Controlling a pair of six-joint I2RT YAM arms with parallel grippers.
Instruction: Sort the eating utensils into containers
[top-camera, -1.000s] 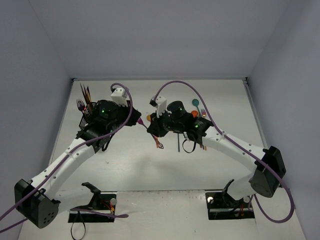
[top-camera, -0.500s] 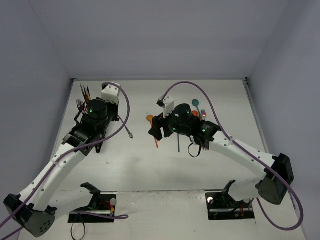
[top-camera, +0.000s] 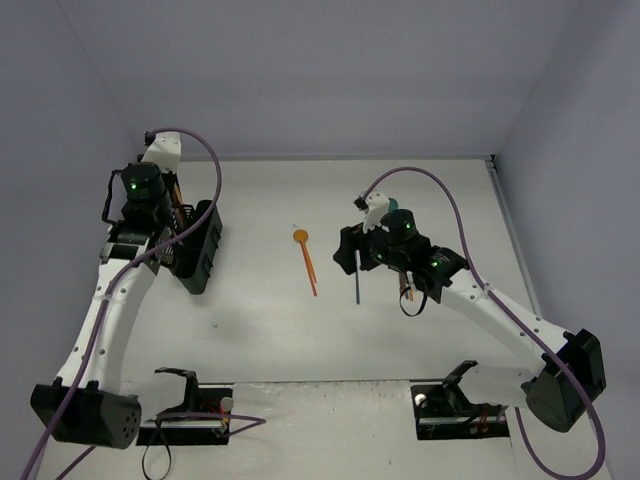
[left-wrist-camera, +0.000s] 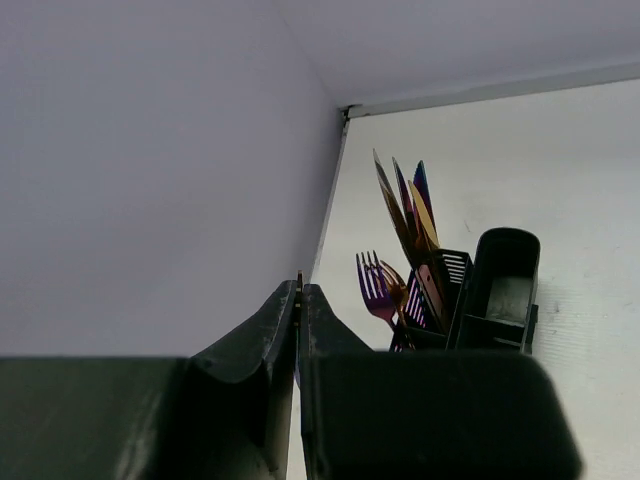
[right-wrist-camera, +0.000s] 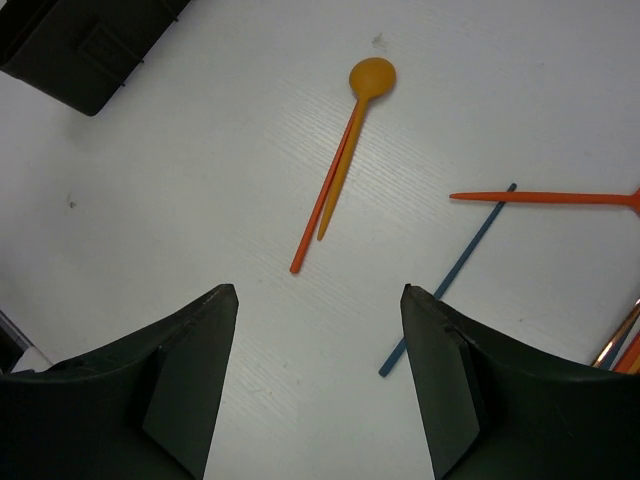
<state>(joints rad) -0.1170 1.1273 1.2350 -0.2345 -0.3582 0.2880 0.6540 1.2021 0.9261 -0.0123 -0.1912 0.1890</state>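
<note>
Swung leftward since earlier frame: left tool (left-wrist-camera: 300, 300), pinched shut, now near caddy (top-camera: 198, 250). Over tabletop (right-wrist-camera: 200, 150), right tool (right-wrist-camera: 318, 295) gapes wide, empty. Just ahead lies orange spoon (right-wrist-camera: 348, 150), centred between jaws, long axis pointing away, bowl far. Nearer by far: right tool.

Amber-orange spoon (right-wrist-camera: 371, 76) beside a redder orange handle (right-wrist-camera: 303, 250) — plus a dark blue handle (right-wrist-camera: 447, 280), all on plain white table (right-wrist-camera: 180, 170). Black caddy (left-wrist-camera: 505, 250) with a purple fork (left-wrist-camera: 372, 288) and copper, gold and violet blades (left-wrist-camera: 398, 208).
</note>
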